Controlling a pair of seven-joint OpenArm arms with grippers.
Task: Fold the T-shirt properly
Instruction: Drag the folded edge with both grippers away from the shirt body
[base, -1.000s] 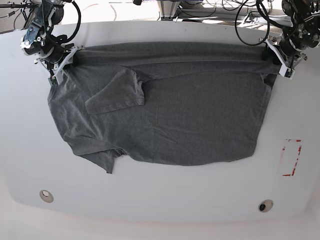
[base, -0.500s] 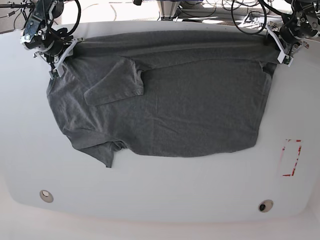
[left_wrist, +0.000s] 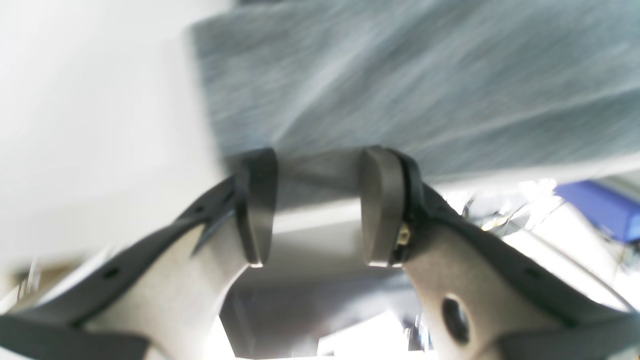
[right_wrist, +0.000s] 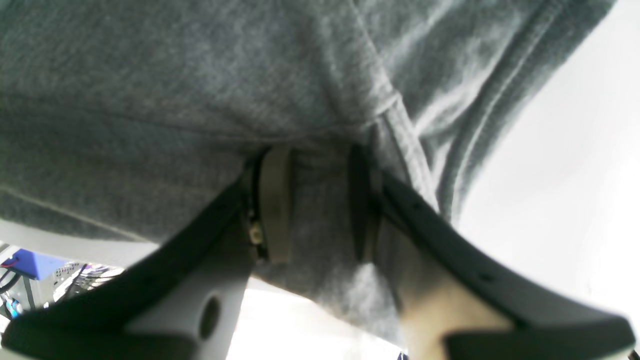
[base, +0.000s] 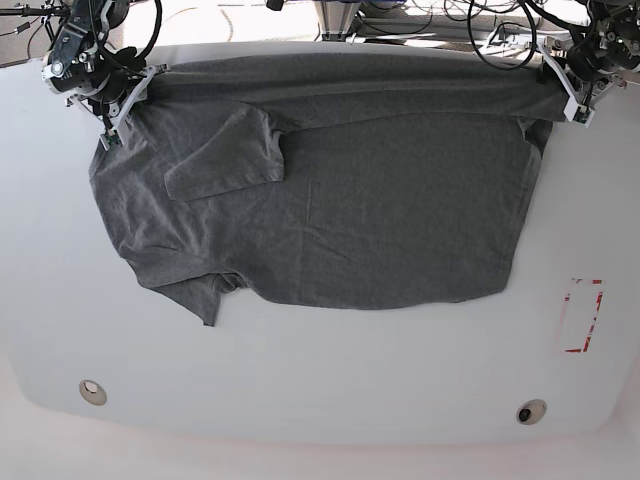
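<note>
T-shirt (base: 330, 200) spread on table (base: 300, 380) | wrist views alone show left claw (left_wrist: 317, 205), right claw (right_wrist: 315, 200) clamped on fabric

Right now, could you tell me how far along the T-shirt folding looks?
Early. Done: one sleeve lies folded over the body, and the far edge of the T-shirt is gathered into a band. In hand: the left hand and right hand each pinch a far corner. Left: the body lies open on the table, the near sleeve sticks out, and no fold of the body is finished.
</note>
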